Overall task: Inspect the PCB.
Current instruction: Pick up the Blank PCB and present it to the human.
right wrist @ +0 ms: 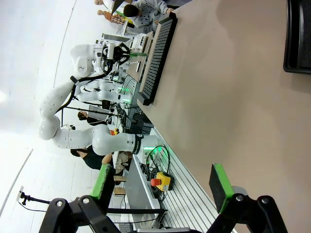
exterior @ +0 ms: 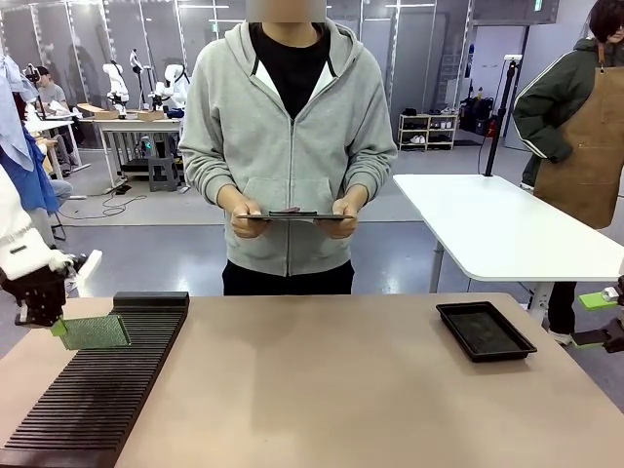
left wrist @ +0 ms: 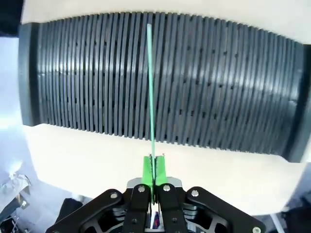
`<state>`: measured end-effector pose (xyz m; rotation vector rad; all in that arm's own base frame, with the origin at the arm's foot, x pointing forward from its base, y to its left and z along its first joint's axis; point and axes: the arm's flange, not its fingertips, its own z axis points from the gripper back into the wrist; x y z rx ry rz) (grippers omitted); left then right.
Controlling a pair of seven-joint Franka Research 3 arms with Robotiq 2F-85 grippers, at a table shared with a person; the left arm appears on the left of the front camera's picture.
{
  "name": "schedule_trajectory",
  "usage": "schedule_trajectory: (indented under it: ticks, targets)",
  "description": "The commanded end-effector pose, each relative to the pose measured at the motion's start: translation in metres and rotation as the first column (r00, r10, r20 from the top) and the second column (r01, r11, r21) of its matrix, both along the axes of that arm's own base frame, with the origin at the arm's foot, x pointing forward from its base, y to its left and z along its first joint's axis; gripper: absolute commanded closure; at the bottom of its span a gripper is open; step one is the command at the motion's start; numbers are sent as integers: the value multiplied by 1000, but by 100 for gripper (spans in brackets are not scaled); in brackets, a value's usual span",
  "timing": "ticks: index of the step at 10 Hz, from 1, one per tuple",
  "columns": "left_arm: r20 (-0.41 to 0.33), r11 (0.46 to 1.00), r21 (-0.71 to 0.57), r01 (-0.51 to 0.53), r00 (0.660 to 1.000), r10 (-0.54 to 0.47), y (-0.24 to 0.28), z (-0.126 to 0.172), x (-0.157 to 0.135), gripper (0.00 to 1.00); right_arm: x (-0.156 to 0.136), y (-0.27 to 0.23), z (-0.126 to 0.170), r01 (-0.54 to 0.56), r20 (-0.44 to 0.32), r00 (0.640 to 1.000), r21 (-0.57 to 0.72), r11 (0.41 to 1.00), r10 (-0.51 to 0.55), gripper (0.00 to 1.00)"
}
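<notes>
Green PCB (exterior: 95, 332) in left end effector (exterior: 56, 325), over black slotted rack (exterior: 97, 400).

Right end effector (exterior: 596, 320) half beyond picture's right edge.

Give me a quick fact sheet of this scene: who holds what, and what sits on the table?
Left gripper: shut on the PCB, pinching its edge
PCB: over the slotted rack, in line with its slots
Right gripper: open, empty, beside the table's right end
Table: slotted rack at left, black tray at right
Person: across the table, holding a dark tablet
</notes>
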<state>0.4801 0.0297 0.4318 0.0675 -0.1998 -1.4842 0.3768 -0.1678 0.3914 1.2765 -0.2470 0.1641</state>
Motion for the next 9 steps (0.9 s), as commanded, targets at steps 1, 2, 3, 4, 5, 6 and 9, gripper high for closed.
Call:
schedule_trajectory:
  ticks: [1,2,3,4,5,6,9]
  targets:
    - [-64,994,-106,-24,998,17,7,21,-9,100,1,0,1,-4,1,1000,-4,1000,4,0]
    - [-107,988,-147,-41,994,25,9,20,-7,100,1,0,1,-4,1,1000,-4,1000,4,0]
    - [-137,982,-183,-55,990,30,7,21,-7,100,1,0,1,-4,1,1000,-4,1000,4,0]
    - [-225,965,-249,-86,974,28,2,29,-11,100,1,0,1,-4,1,1000,-4,1000,4,0]
    - [-312,933,-328,-151,949,44,-6,41,-13,100,1,0,1,-4,1,1000,-4,1000,4,0]
    - [-406,864,-437,-249,912,58,-13,53,-10,100,1,0,1,-4,1,1000,-4,1000,4,0]
    - [-579,551,-686,-475,815,-17,-17,55,15,100,1,0,1,-4,1,1000,-4,1000,4,0]
